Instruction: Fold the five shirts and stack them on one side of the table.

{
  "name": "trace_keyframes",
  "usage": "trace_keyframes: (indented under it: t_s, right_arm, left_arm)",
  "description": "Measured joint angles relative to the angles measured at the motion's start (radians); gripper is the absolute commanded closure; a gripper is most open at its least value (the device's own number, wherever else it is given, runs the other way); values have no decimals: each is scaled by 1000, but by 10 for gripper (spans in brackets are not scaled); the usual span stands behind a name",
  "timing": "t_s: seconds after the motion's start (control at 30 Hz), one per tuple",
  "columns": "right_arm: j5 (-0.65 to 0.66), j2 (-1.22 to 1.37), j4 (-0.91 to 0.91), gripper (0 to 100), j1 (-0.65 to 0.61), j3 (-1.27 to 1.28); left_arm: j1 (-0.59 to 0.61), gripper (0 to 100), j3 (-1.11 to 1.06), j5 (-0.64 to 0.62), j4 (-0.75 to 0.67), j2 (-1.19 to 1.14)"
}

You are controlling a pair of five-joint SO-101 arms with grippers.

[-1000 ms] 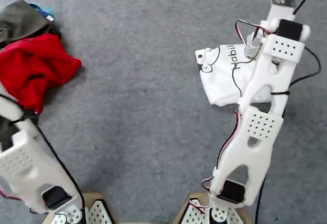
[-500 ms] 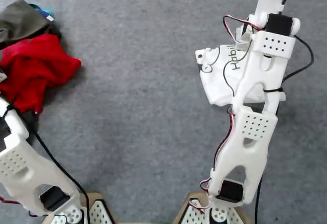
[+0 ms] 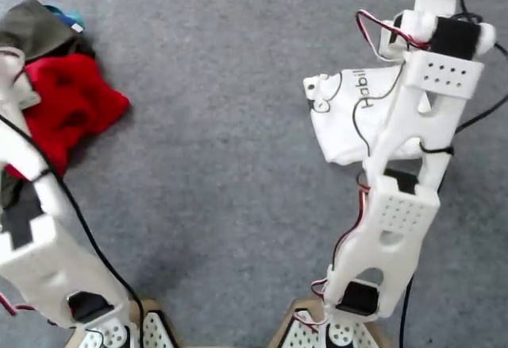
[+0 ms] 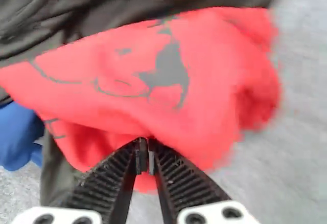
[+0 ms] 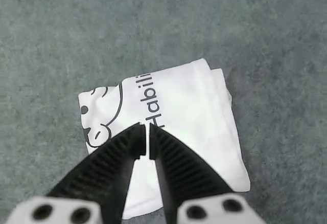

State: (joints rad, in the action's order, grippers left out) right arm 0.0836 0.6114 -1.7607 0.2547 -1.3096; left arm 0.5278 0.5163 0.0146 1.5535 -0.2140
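Early stage of the task. One white shirt [image 3: 345,129] lies folded into a rough rectangle on the right half of the grey tabletop [image 3: 222,125], apparently the base of the stack. The right claw [image 5: 144,142] hangs above it with its jaws closed together, holding nothing.

The unfolded garments lie heaped at the far left corner. The red shirt [image 3: 71,106] is crumpled on top, with a dark grey shirt [image 3: 32,26] behind it and a patch of blue cloth [image 4: 15,132] beside it; a fifth shirt cannot be made out. The left claw [image 4: 143,155] is closed, its tips at the red shirt's edge. Whether a fold is pinched between them cannot be told.

By this evidence, one fold is done, and four shirts are left to fold and stack.
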Motion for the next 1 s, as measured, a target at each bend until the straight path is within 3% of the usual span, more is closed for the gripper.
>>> trace_keyframes:
  t_s: [0.23, 0.5, 0.6, 0.73, 0.8, 0.9, 1.0]
  right_arm:
    - [0, -181, -2, 984, 17, 77]
    - [2, -368, -2, 984, 15, 318]
    - [29, -410, -2, 984, 15, 385]
    - [61, -450, -3, 984, 15, 473]
    - [83, -477, -3, 983, 14, 526]
    - [118, -525, -3, 982, -34, 623]
    - [129, -585, -3, 982, -129, 758]
  left_arm:
    - [-318, 973, -81, 2, 138, 354]
    - [-824, 973, -181, 2, 149, 740]
    - [-934, 948, -212, 2, 124, 824]
    - [-944, 791, -301, 0, 115, 845]
    - [-904, 777, -347, -34, 118, 845]
    - [-763, 777, -379, -74, 140, 882]
    - [-548, 777, -448, -68, 141, 930]
